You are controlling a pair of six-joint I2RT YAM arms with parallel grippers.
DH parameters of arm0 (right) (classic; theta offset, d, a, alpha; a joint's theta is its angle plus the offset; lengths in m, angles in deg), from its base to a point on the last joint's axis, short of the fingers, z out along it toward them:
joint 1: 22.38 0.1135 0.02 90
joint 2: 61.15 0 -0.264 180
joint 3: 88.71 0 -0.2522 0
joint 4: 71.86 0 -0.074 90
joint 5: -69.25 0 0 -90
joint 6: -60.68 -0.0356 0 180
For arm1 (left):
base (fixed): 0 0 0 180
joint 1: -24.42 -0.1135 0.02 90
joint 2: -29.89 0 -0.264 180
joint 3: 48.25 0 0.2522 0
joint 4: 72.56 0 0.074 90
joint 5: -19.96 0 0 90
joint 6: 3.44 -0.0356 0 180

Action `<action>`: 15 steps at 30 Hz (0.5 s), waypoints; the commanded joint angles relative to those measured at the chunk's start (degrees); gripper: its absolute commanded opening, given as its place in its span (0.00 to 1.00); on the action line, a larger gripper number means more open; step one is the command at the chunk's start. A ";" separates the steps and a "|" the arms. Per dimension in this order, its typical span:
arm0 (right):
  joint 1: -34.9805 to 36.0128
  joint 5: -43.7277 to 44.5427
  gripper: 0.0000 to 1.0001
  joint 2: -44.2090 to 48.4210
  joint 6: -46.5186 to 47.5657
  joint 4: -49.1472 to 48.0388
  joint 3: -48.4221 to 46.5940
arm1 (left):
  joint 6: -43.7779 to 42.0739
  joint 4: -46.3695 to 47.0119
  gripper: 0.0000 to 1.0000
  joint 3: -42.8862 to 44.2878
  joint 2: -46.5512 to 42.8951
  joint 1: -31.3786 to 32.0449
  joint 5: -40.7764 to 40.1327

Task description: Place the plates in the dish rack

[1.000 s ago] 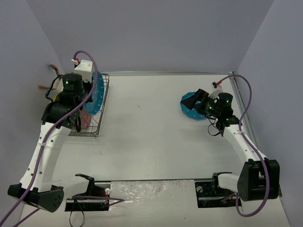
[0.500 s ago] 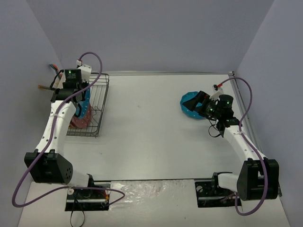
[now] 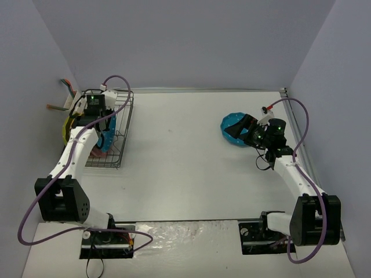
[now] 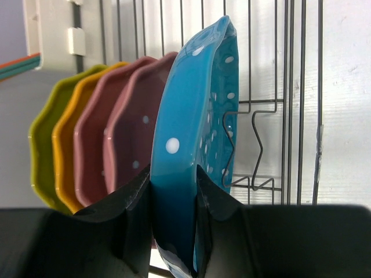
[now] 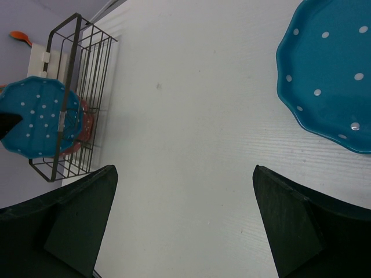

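Observation:
My left gripper (image 4: 174, 174) is shut on the rim of a turquoise polka-dot plate (image 4: 191, 116), held upright over the black wire dish rack (image 3: 126, 124). It stands beside two pink plates (image 4: 127, 133), an orange-yellow one (image 4: 61, 150) and a lime one (image 4: 40, 145), all on edge in the rack. Whether the held plate rests on the wires I cannot tell. Another turquoise plate (image 5: 330, 75) lies flat on the table at the far right. My right gripper (image 5: 184, 171) hangs open beside it, with nothing between its fingers.
A white utensil caddy (image 4: 55, 29) sits at the rack's far left corner, with an orange-handled utensil (image 5: 22, 37) sticking out. Purple walls close in the table on the left, back and right. Each arm trails a purple cable (image 3: 298, 113).
The left arm has come down and moved back, taking the turquoise plate into the rack next to the pink ones. The right arm has shifted only slightly.

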 commanded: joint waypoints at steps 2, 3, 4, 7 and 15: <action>-0.40 0.18 1.00 1.34 0.69 -4.46 0.23 | -0.89 10.33 0.00 0.13 -0.30 -0.60 -2.74; -0.40 0.54 1.00 1.45 0.69 -4.34 0.23 | -0.77 10.87 0.03 -0.41 -0.11 -0.60 -2.62; -0.40 0.93 1.00 1.49 0.73 -4.24 0.23 | -0.70 11.47 0.05 -0.92 0.01 -0.62 -2.56; -0.40 2.17 1.00 1.35 0.86 -3.67 0.23 | -0.34 13.03 0.18 -2.22 0.29 -0.83 -2.63; -0.40 11.48 0.99 1.19 1.91 1.15 -0.28 | 0.24 13.95 0.51 -3.13 0.32 -0.86 -3.36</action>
